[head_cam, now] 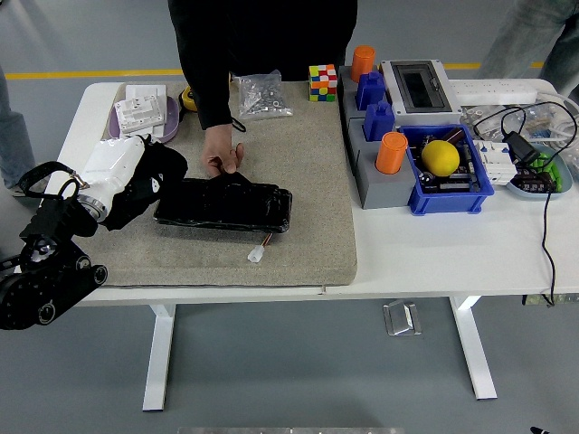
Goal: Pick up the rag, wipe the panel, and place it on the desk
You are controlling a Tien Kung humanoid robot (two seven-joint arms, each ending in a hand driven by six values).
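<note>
A black panel lies on the grey felt mat with a small white connector on a wire at its front edge. My left hand, with a white back shell, is at the panel's left end, shut on a black rag that hangs over the mat's left part. A person at the far side presses a hand on the panel's back edge. My right arm is out of view.
A purple tray with white parts sits at the back left. A bag of screws and a Rubik's cube lie at the back. A grey block with orange cylinders, a blue bin with a yellow ball and cables stand right.
</note>
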